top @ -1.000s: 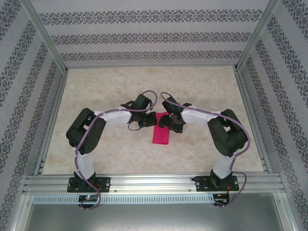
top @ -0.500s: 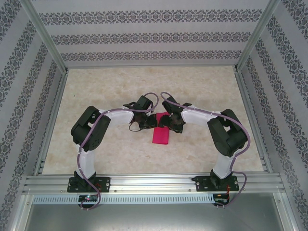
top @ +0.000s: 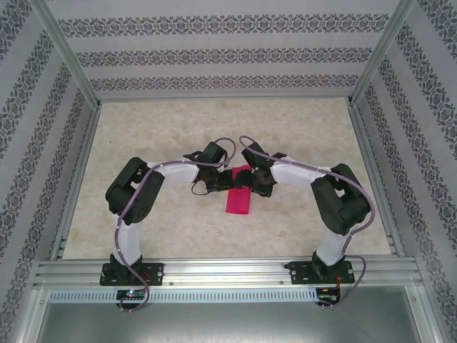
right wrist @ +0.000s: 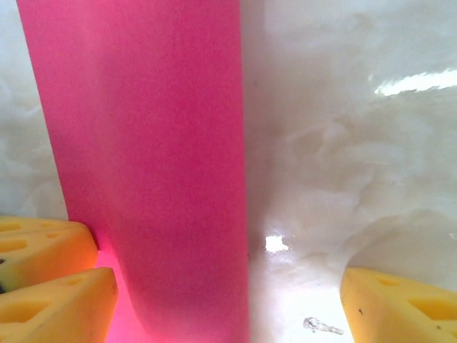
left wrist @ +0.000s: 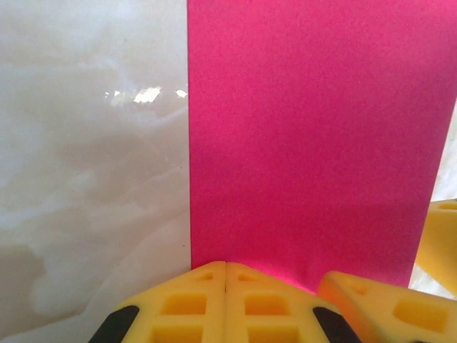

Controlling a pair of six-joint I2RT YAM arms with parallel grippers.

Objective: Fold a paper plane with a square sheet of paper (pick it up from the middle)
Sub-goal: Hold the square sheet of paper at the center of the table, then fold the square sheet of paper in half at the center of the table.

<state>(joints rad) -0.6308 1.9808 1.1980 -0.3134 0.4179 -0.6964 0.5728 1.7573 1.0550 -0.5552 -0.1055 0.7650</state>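
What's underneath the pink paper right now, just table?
Bare marble-look table shows along both long sides of the pink paper, nothing sticking out. The sheet itself hides what lies beneath, and the left gripper and right gripper cover its middle.

Bright magenta-pink square sheet of paper (top: 238, 201), plain and unmarked, doubled over into a narrow long strip, laid near the middle of the pale marbled table (top: 164, 128), one long edge straight and sharp, the other rounded over in a soft, uncreased curl.
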